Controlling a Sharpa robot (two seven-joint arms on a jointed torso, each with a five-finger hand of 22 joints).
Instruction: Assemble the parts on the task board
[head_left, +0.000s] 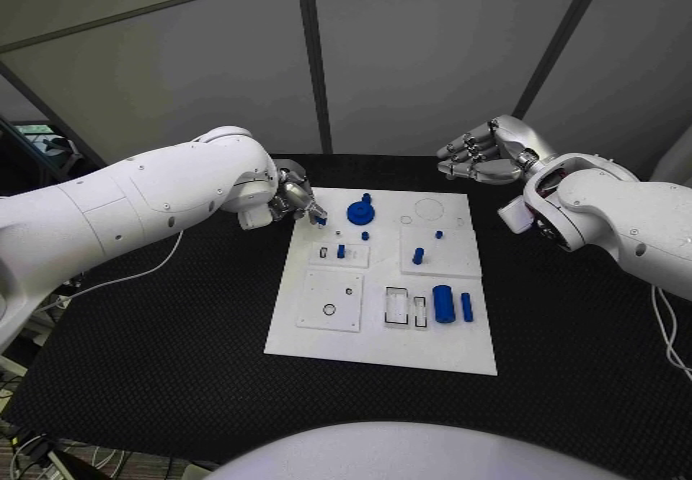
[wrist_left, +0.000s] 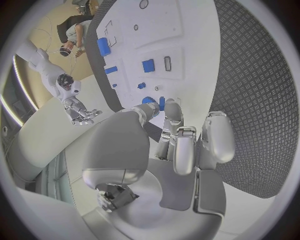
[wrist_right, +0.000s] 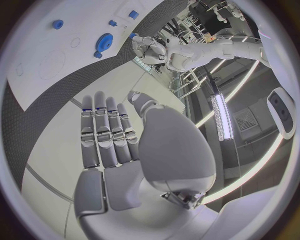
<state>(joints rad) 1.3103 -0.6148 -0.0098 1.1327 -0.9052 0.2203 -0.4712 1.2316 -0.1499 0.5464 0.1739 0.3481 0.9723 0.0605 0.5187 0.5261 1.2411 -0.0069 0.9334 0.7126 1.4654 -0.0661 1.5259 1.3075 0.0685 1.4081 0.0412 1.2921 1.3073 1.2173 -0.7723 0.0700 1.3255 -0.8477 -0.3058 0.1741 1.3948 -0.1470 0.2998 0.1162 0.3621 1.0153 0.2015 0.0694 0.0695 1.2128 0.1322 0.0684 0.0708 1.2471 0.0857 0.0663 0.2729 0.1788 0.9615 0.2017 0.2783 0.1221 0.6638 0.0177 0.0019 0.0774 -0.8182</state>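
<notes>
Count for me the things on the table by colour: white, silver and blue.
White: 1, the task board
Silver: 2, the left hand and the right hand
Blue: 8 blue parts that I can make out; a very small one may escape me
Total: 11

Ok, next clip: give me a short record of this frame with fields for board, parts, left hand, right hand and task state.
board: white task board in the middle of the black table
parts: blue gear at the far end; large blue cylinder beside the rectangular slots
left hand: at the board's far left corner, fingertips close to a small blue part; grip unclear
right hand: raised beyond the board's far right corner, holding nothing
task state: several parts lying loose, assembly unfinished
</notes>
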